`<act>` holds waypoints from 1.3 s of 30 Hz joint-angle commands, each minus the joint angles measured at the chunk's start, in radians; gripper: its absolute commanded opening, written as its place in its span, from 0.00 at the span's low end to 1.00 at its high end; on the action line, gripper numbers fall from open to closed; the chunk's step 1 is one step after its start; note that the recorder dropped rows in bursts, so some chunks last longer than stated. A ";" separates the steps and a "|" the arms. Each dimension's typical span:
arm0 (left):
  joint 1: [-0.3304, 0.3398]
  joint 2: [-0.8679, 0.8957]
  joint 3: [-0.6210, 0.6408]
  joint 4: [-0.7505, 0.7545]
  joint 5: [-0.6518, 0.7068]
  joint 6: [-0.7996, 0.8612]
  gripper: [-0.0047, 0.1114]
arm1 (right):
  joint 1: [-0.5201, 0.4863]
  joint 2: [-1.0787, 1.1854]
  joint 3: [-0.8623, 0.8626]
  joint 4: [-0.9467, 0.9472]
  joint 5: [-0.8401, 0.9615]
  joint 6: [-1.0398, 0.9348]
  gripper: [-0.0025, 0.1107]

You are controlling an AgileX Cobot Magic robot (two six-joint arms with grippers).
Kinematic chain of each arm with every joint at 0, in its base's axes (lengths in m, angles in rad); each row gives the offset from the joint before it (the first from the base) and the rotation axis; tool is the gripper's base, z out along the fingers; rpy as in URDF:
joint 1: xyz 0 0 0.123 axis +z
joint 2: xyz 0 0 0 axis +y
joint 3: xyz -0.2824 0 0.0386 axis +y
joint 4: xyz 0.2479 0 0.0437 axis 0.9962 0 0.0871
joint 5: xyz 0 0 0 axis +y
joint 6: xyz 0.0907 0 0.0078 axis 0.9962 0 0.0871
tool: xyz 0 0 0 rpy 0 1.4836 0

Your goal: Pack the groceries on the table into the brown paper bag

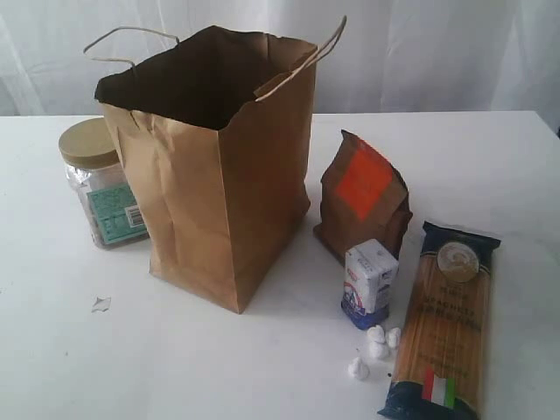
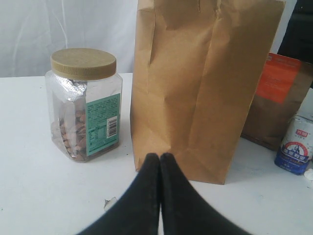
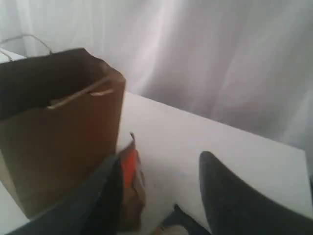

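Note:
The brown paper bag (image 1: 219,175) stands open and upright in the middle of the white table (image 1: 490,166). A tan-lidded clear jar (image 1: 98,184) stands at its left. To the bag's right are the brown pouch with an orange-red label (image 1: 363,197), the small white-blue carton (image 1: 368,282) and the long spaghetti pack (image 1: 444,319). My left gripper (image 2: 160,157) is shut and empty, low over the table just in front of the bag (image 2: 205,83), with the jar (image 2: 84,104) off to one side. My right gripper (image 3: 159,164) is open above the pouch (image 3: 131,183). Neither gripper shows in the exterior view.
Small white lumps (image 1: 374,346) lie beside the carton and spaghetti pack. A scrap of white paper (image 1: 101,304) lies in front of the jar. A white curtain (image 1: 420,52) hangs behind the table. The can and the yellow-grain bottle are out of view.

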 commanded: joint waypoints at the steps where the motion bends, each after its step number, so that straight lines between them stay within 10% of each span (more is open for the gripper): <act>1: -0.004 -0.004 0.004 0.001 -0.003 -0.006 0.04 | -0.013 -0.051 0.009 -0.094 0.237 0.007 0.48; 26: -0.004 -0.004 0.004 0.001 -0.003 -0.006 0.04 | -0.020 -0.207 0.009 -0.900 0.308 0.253 0.55; 39: -0.004 -0.004 0.004 0.001 -0.003 -0.006 0.04 | -0.020 -0.264 0.009 -0.699 0.308 0.235 0.49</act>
